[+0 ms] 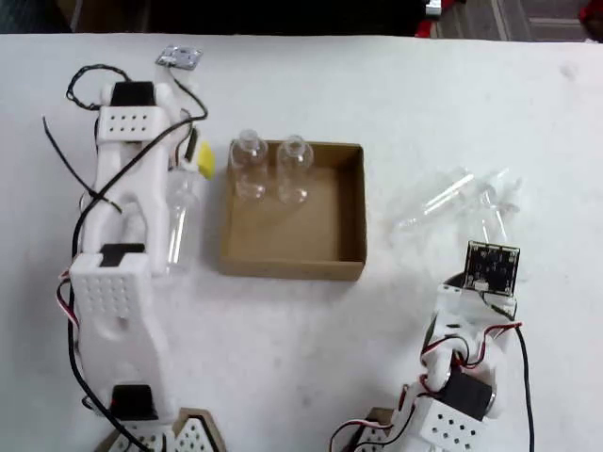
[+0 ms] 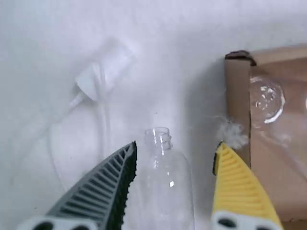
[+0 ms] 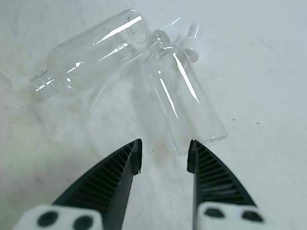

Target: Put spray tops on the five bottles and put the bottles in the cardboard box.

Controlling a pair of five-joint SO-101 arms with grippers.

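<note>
Left gripper [image 2: 175,146] stands spread wide astride an uncapped bottle [image 2: 164,177] lying on the table [image 2: 38,38] just beside the box [image 2: 237,110], seemingly lined up for a grasp. A loose spray top [image 2: 103,72] lies near its neck. Inside the box, a first boxed bottle [image 1: 250,165] and a second boxed bottle [image 1: 294,168] stand at the far wall, apparently topless. Right gripper [image 3: 165,142], parted and holding nothing, hovers near a bare-necked bottle [image 3: 91,52] touching a slanted bottle [image 3: 187,96], with a white top [image 3: 184,38] at that one's neck.

You've got: bottles [image 3: 184,103] clear glossy plastic | box [image 1: 292,266] matt brown cardboard, one corner frayed | table [image 1: 396,94] matt white | left gripper [image 2: 173,152] fingers [image 2: 240,184] ribbed matt plastic
</note>
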